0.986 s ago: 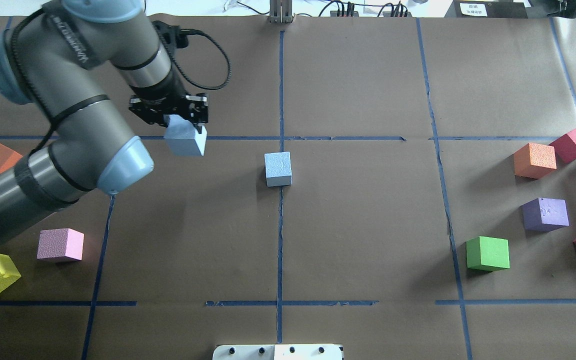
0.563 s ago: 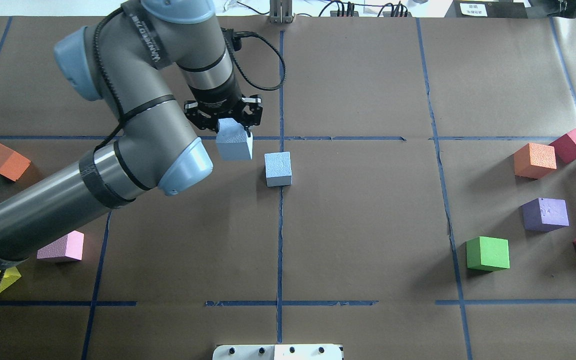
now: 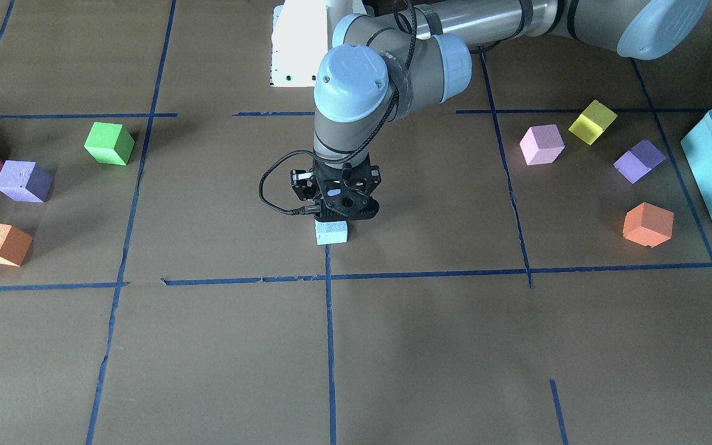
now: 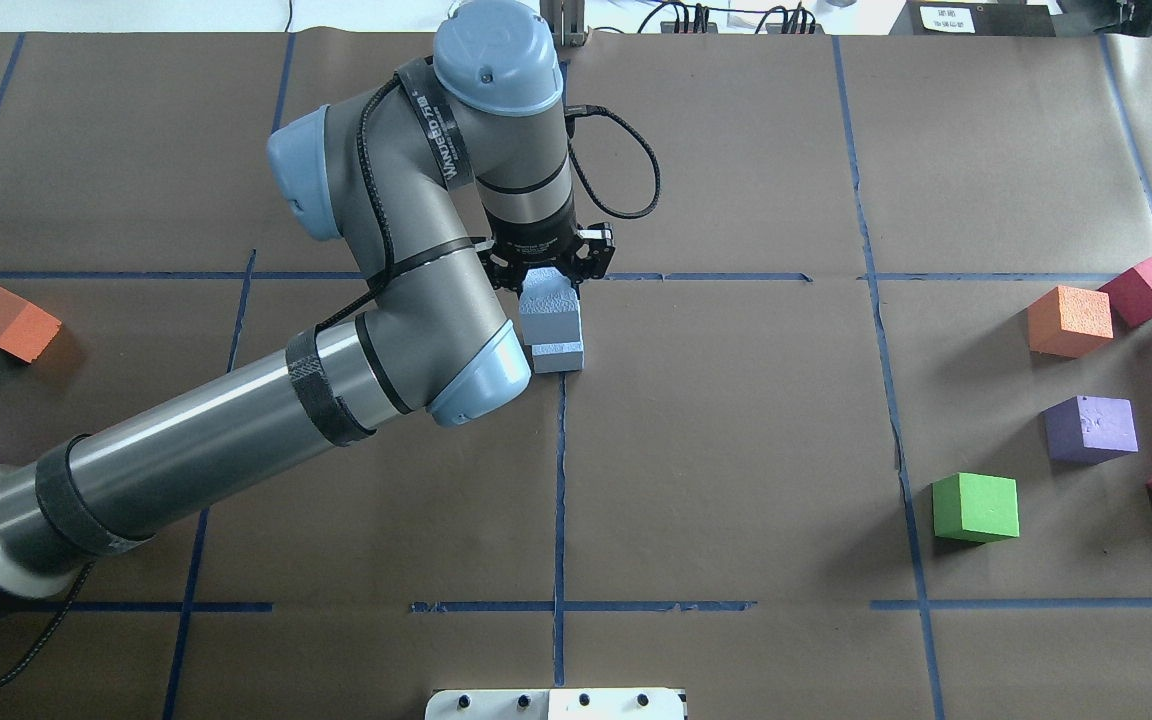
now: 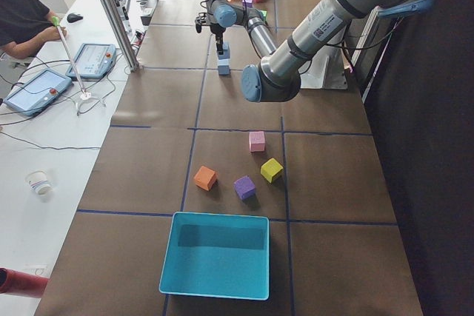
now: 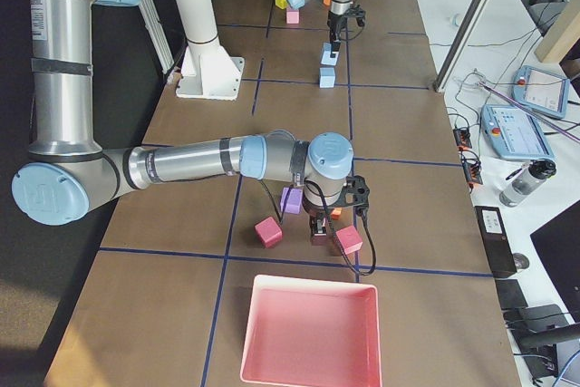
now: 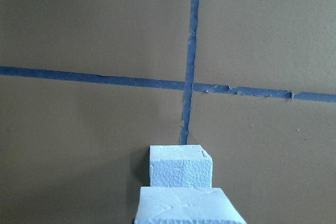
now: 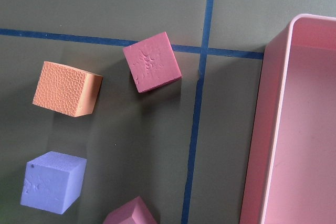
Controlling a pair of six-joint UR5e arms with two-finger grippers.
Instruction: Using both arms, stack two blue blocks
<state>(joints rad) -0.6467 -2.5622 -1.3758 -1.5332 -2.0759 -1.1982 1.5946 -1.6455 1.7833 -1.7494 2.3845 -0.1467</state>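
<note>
The lower block [image 4: 558,356] sat mid-table [image 4: 736,450] on a tape line [image 4: 558,480], just on the robot's side of a crossing. The upper block [image 4: 548,315], gripped by the left gripper [image 4: 548,272], was directly over it; contact could not be determined. Four cubes [image 5: 244,187] lay toward the robot's left end, with a box [image 5: 215,264] beyond them. Five cubes [image 4: 1091,428] lay at the right end, with the right gripper [image 6: 319,237] above them, next to a tray [image 6: 308,337].

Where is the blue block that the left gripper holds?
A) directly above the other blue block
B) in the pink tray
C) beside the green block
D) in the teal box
A: the overhead view shows the left gripper holding its blue block right over the other blue block.
</note>
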